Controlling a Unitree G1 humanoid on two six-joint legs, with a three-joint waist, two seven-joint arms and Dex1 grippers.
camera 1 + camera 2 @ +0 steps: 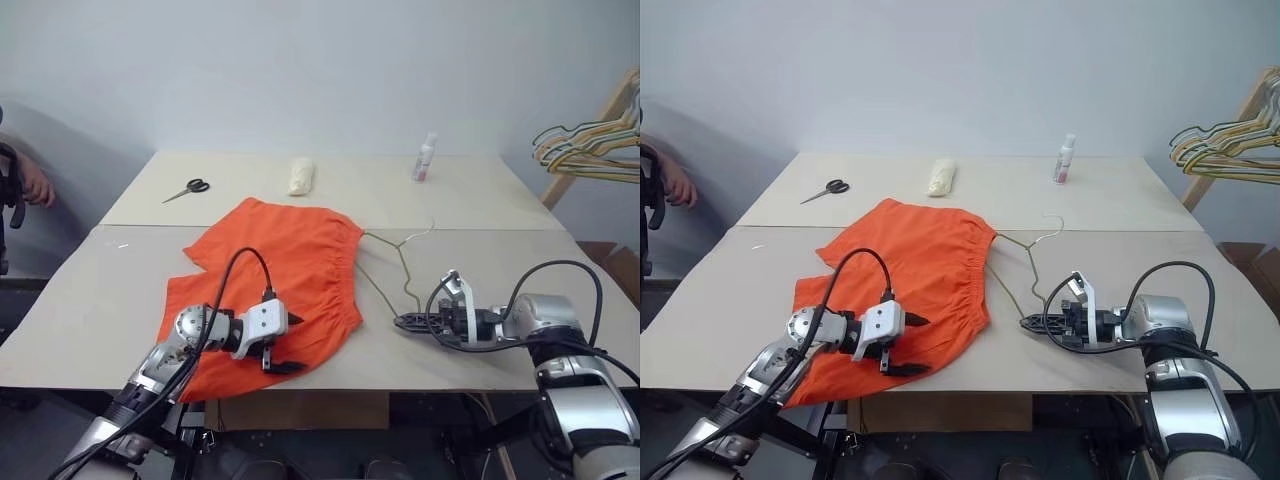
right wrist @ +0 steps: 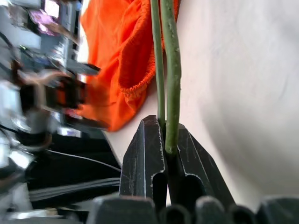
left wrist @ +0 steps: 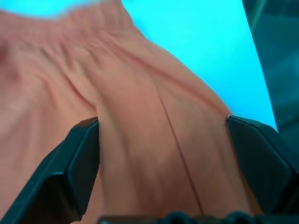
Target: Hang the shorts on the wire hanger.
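The left gripper (image 1: 902, 345) reaches in from the left with its jaws spread wide, pointing right and slightly down. The right gripper (image 1: 1032, 322) points left, jaws pinched tight, its wrist bent inward.

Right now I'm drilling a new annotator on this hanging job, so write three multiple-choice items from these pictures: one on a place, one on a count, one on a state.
1. Where do the scissors lie?
A. on the shorts
B. on the far table section, toward the robot's left
C. beside the right gripper

2. How many spray bottles stand on the table?
A. one
B. two
C. three

3. What is the right gripper doing?
A. standing open above the shorts
B. shut on nothing
C. shut on the wire hanger

Answers: 1 B, they lie near the far left edge, beyond the orange shorts. 2 A, a single white bottle stands at the far side. 3 C, the right wrist view shows the wire hanger clamped between its fingers, while the left gripper stands open over the shorts.
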